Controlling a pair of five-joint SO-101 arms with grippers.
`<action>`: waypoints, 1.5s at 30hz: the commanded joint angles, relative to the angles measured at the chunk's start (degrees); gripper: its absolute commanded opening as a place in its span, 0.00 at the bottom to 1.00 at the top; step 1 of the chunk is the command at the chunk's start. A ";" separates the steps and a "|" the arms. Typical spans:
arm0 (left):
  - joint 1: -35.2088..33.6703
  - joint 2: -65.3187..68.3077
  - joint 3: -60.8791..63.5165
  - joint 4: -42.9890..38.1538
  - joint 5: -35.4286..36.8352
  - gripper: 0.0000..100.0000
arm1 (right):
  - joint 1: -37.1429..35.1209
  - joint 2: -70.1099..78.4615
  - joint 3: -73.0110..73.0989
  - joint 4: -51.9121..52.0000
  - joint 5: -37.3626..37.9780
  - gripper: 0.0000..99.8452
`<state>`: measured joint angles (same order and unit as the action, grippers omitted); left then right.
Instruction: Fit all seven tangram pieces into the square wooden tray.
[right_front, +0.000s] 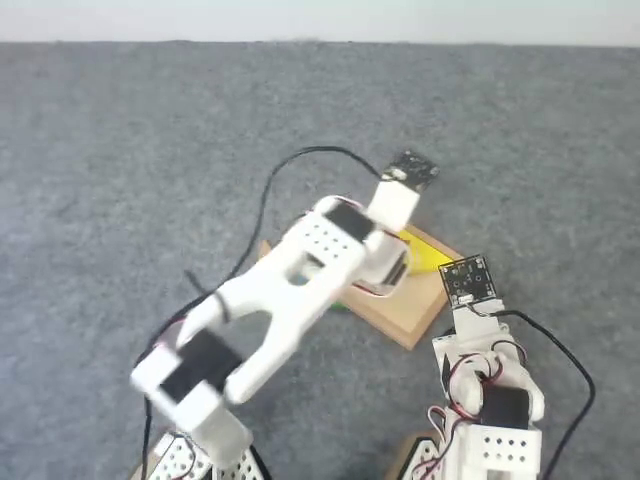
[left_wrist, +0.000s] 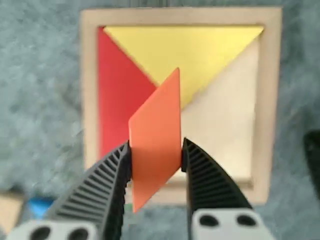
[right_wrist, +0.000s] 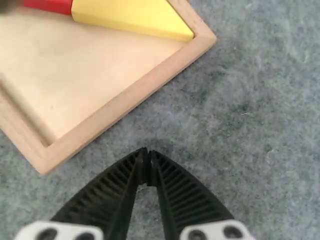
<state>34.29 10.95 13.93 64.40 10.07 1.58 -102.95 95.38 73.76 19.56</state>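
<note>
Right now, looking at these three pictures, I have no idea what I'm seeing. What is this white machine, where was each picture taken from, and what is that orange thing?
These are two small robot arms at a table covered in grey carpet. One picture looks down from a fixed camera above. The other two come from a camera on each arm's wrist, looking along its black pincer. The left pincer is shut on an orange piece, a slanted four-sided tile, held over the wooden tray. In the tray lie a yellow triangle and a red triangle; much of its floor is bare wood. The right pincer is shut, holding nothing, over the carpet beside a tray corner.
</note>
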 joint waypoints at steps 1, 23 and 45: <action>3.43 5.10 -8.31 -1.32 3.25 0.08 | -0.31 -1.10 1.05 -0.31 -0.09 0.01; 5.19 10.02 -15.43 3.16 3.43 0.23 | -0.31 -1.10 1.05 -0.31 -0.09 0.01; -18.64 0.18 -0.66 -8.35 -24.70 0.23 | -0.31 -1.10 1.05 -0.31 -0.09 0.01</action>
<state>16.09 13.76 14.20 57.19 -13.76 1.58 -102.95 95.38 73.76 19.56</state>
